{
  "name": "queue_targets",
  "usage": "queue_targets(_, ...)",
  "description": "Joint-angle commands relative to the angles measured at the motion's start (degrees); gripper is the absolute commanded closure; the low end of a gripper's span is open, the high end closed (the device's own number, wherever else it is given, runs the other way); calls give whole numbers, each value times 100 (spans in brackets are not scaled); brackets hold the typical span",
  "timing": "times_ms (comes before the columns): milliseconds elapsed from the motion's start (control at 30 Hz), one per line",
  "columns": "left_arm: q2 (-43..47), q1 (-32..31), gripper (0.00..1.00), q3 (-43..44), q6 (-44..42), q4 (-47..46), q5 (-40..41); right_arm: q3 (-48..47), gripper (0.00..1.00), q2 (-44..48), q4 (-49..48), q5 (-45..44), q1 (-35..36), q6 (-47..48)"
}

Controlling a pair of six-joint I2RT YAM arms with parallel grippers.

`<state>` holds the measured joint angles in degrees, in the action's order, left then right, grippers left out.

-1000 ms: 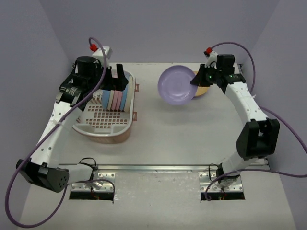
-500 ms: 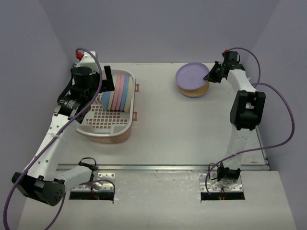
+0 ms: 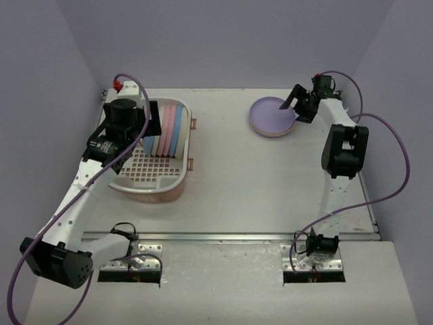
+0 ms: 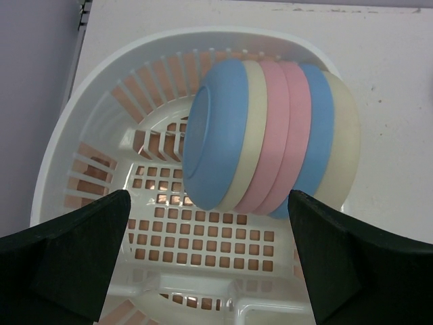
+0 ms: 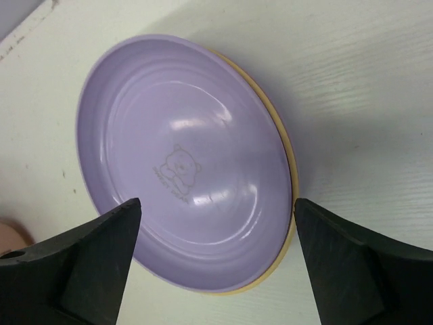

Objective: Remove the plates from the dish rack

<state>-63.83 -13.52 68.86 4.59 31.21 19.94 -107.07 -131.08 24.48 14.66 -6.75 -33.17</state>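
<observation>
Pale counter under lavender walls, with the dish rack at left holding six plates on edge, and a lavender plate flat on a yellow plate at far right. Probably light, stiff, slick plastic, best pinched across a thin upper rim. Wide-open left fingers over the rack, framing the row without touching; right fingers equally wide either side of the lavender plate, holding nothing.

A robotics lab is suggested: a white table is enclosed by plain walls, with robot arms bolted on.
</observation>
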Motion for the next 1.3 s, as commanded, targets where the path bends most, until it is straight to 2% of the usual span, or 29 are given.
queue_targets(0,62,35,1,-112,-292,-196,469,-144,2,646,-8,-78,-30,323)
queue_targets(167,-77,33,9,-538,-766,-247,841,22,1,1316,242,-355,-20,728)
queue_targets(233,-196,33,17,-756,-961,-252,843,421,1,1769,277,-371,-25,896)
queue_targets(400,-399,33,22,-1227,-1227,-554,836,1670,1,2907,15,-239,-20,1107)
queue_targets(567,-733,33,28,-1286,-1295,-715,895,2730,1,3853,-143,-59,34,1299)
queue_targets(767,-1105,33,28,-1270,-1355,-1024,692,3481,1,4761,-270,299,36,1270)
queue_targets(867,-1318,33,28,-1234,-1346,-1111,618,3615,1,4936,-276,336,33,1251)
queue_targets(1267,-1861,33,26,-804,-1127,-1603,1458,3917,1,5387,-321,701,38,1212)
